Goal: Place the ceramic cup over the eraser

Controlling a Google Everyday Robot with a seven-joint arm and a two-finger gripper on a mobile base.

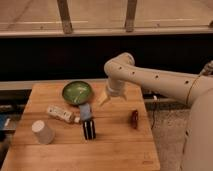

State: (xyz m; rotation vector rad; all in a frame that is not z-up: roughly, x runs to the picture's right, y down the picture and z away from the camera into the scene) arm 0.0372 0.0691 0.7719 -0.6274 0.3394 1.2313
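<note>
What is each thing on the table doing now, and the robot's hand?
Cup: on the table, not held.
Eraser: on the table, uncovered.
Bowl: right way up, looks empty.
White bar: lying flat.
Red thing: lying near the right edge.
Pale blue thing: resting behind the eraser.
Gripper: above the table beside the bowl, far from the cup.

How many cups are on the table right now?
1. The cup sits near the table's front-left corner; none seem hidden. The gripper hangs just right of the bowl.
</note>
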